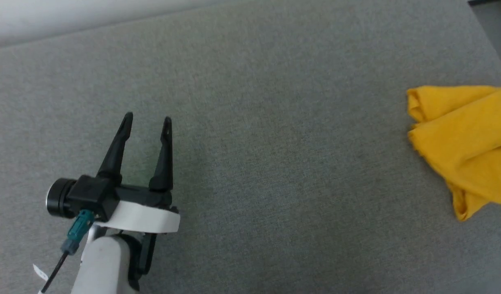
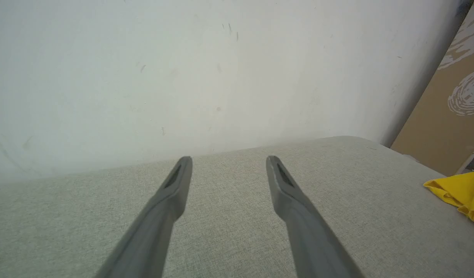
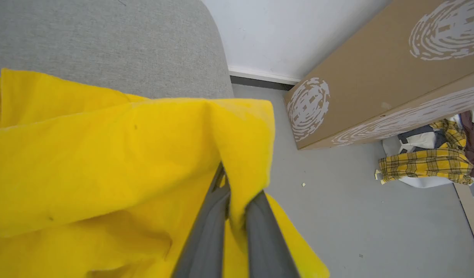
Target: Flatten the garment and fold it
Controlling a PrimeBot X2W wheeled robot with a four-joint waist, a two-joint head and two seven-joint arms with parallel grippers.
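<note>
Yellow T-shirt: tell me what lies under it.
The T-shirt lies bunched on the grey padded surface, which runs under it. The right gripper pinches one fold. Anything beneath the folds is covered.

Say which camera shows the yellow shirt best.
The right wrist view: the yellow shirt is close and large, pinched by the right pincer. Head and left wrist views catch part at their right edges.

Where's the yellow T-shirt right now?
The bright yellow T-shirt is bunched at the head view's right edge on the grey fabric surface, pinched by the right end effector.
</note>
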